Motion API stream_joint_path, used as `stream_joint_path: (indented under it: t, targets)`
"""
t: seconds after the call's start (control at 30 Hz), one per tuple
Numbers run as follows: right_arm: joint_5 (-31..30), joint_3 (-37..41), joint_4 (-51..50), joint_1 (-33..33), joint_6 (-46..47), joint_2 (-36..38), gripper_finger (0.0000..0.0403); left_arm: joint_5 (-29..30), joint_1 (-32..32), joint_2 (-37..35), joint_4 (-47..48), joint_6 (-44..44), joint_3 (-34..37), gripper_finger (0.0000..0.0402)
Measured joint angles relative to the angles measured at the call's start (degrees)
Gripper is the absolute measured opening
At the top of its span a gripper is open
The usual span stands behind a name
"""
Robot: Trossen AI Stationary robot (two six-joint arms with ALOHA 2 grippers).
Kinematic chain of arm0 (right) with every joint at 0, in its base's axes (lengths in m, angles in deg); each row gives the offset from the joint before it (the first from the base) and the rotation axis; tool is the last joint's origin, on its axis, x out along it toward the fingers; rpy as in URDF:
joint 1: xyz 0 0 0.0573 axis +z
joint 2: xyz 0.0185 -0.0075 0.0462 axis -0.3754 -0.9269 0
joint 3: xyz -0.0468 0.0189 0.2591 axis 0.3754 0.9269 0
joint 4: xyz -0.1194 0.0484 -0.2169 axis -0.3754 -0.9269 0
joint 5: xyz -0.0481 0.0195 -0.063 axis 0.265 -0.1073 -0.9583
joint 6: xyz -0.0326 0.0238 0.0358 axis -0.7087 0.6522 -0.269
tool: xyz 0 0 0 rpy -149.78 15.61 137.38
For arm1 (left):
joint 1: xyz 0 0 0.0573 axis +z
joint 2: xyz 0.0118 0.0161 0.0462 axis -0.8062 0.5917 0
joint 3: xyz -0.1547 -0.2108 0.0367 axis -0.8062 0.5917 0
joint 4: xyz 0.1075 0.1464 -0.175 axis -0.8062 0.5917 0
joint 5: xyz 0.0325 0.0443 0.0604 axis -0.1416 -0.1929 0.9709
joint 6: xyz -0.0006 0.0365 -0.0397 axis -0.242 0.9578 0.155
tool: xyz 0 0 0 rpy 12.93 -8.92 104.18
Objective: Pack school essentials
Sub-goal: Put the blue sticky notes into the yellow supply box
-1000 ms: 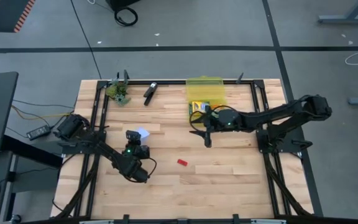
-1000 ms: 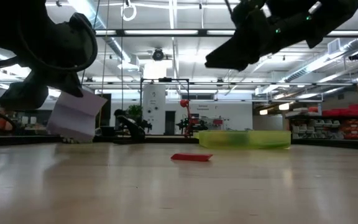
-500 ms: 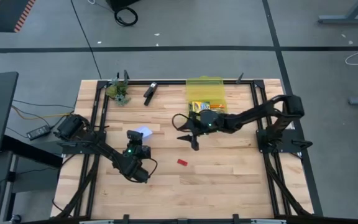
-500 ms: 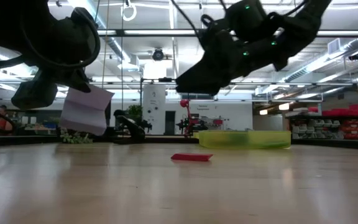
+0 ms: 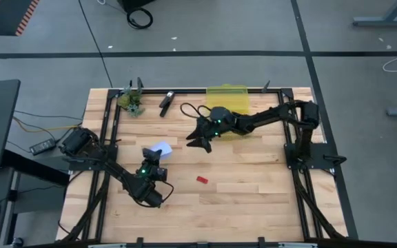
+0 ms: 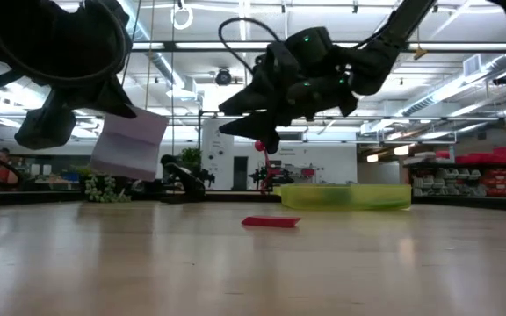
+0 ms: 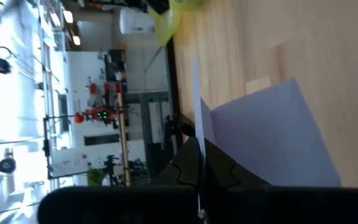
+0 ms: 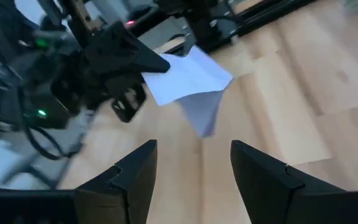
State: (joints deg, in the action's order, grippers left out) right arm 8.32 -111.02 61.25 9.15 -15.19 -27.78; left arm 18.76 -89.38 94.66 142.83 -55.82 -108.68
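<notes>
Two dark arms work over one pale, plank-grained wooden table (image 5: 253, 200) edged by a black metal frame. The left pincer (image 5: 151, 154) is clamped shut on one light-blue square pad (image 5: 159, 147), a thin, flat, creased sheet-like piece held clear above the table; in the low view the pad (image 6: 130, 143) hangs tilted in the air, and the left wrist view shows its pale lavender-blue face (image 7: 272, 134) pinched edge-on between the dark fingers. The right pincer (image 5: 197, 142) hovers above the table just beside the pad, its two blunt black fingers (image 8: 132, 177) about half open and holding nothing, pointed at the pad (image 8: 188, 84) and the left arm behind it. One tiny red piece (image 5: 202, 180), flat and oblong, lies alone on the bare wood between the arms' reach, well apart from both pincers; it shows as a low red sliver (image 6: 271, 222) in the low view. One translucent yellow-green tray (image 5: 227, 97), shallow and rectangular, sits at the far edge of the table, partly covered by the right arm, so its contents cannot be told. Near the far left corner lie one black elongated clip-like object (image 5: 166, 102) and one small greenish clump (image 5: 132, 103), close together but apart. Nothing stands between the open right pincer and the pad.
</notes>
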Motion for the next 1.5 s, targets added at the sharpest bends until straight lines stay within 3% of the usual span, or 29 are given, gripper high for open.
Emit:
stream_joint_path:
  t: [0.2,0.43,0.8,1.5]
  targets:
    - [12.13,-4.18,-0.03,-2.00,6.51,-3.68,0.0212,3.34,-0.24,0.00,-1.07,3.06,0.01,0.0003]
    - [17.02,-6.18,-0.24,-3.53,10.75,-7.43,0.0221,5.75,-0.22,0.00,-7.11,10.53,0.01,0.0006]
    - [18.52,-6.18,-0.39,-3.44,12.15,-8.87,0.0259,6.24,-0.22,0.00,-9.81,12.56,0.01,0.0006]
    - [19.07,-6.16,-0.63,-2.41,12.15,-8.87,0.0261,6.20,-0.20,0.00,-10.24,12.34,0.03,0.0006]
